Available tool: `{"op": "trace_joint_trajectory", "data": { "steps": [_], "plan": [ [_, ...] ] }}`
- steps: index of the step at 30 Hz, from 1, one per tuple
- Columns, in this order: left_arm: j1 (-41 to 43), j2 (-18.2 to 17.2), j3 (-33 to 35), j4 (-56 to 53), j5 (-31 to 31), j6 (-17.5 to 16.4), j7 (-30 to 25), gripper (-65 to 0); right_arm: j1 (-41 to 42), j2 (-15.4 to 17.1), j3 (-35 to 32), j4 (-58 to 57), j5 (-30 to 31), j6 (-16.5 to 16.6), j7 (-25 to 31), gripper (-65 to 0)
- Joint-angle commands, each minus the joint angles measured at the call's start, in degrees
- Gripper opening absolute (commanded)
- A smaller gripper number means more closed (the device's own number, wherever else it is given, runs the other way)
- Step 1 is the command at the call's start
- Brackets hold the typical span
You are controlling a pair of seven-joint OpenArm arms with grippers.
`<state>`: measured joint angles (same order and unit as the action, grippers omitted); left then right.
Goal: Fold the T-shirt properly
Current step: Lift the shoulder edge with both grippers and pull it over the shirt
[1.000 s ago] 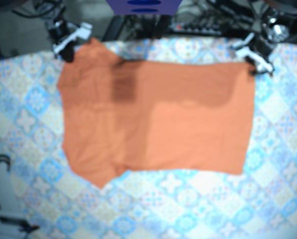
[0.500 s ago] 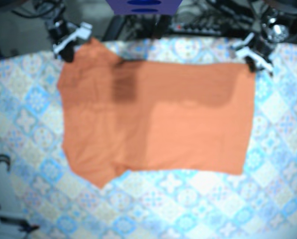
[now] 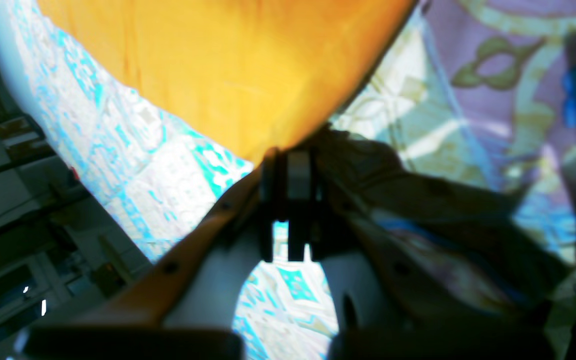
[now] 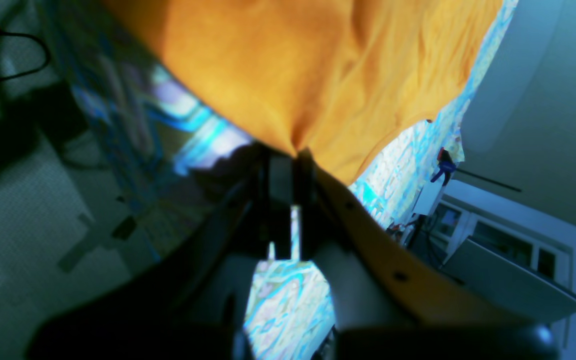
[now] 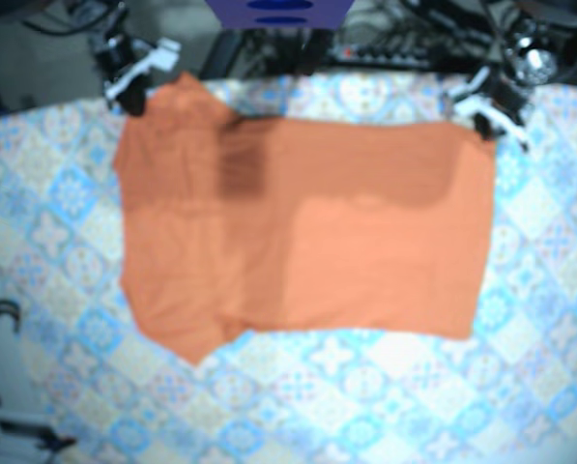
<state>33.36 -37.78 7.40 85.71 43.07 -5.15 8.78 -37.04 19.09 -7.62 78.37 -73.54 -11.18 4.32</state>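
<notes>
A: Item, T-shirt (image 5: 307, 232): location?
B: Flat on the counter (image 5: 385, 387), not yet folded. I read the left pincer (image 3: 290, 152) and right pincer (image 4: 288, 155) each clenched on a far corner. All folds remain.

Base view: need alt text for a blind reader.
An orange T-shirt lies spread on a blue-patterned tablecloth, seen from above and slightly blurred. The right gripper, at the view's upper left, and the left gripper, at its upper right, each pinch a far corner of the shirt.
</notes>
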Motion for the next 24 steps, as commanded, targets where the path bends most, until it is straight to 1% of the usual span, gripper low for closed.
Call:
{"op": "trace_joint_trajectory", "data": {
  "steps": [1,3,6,7,9,12,14,17,20,24],
  "plan": [
    [0.5,-0.9,-0.5,0.8,-0.2,1.0,-0.3,-65.0,-1.4,0.6,0.3,0.5,0.0,0.1,0.5,-65.0],
    [1.9,-1.2,-0.8,0.8,-0.2,1.0,-0.3,-65.0,-2.2,0.8,0.4,1.0,0.1,0.1,0.5,-65.0],
    [3.5,-3.0,-0.8,0.9,-0.5,1.1,-0.4,-65.0,-3.5,0.9,0.4,2.0,0.1,0.1,0.5,-65.0],
    [4.2,-3.1,-0.8,1.0,-1.2,1.3,-0.4,-65.0,-4.2,1.4,0.8,2.6,0.1,0.1,0.5,-65.0],
    [5.2,-4.0,-0.8,1.3,-2.8,2.6,-1.0,-65.0,-4.9,1.7,1.6,3.3,0.1,0.0,0.7,-65.0],
    [8.2,-6.9,-0.8,1.3,-5.5,4.9,-2.5,-65.0,-5.7,1.9,2.7,3.5,0.1,-0.1,0.8,-65.0],
    [10.3,-8.9,-0.8,1.3,-7.9,6.9,-2.8,-65.0,-6.6,2.0,3.7,3.6,0.2,-0.1,0.9,-65.0],
    [12.7,-11.1,-0.8,1.3,-10.0,9.6,-2.8,-65.0,-7.7,2.0,4.7,3.7,0.2,-0.2,1.3,-65.0],
    [14.8,-12.1,-0.8,1.3,-11.2,11.2,-2.8,-65.0,-8.6,2.0,6.3,3.7,0.2,-0.2,3.2,-65.0],
    [17.7,-12.2,-0.8,1.3,-10.9,12.9,-2.8,-65.0,-9.8,2.0,8.2,3.7,0.2,-0.2,4.6,-65.0]
  ]
}}
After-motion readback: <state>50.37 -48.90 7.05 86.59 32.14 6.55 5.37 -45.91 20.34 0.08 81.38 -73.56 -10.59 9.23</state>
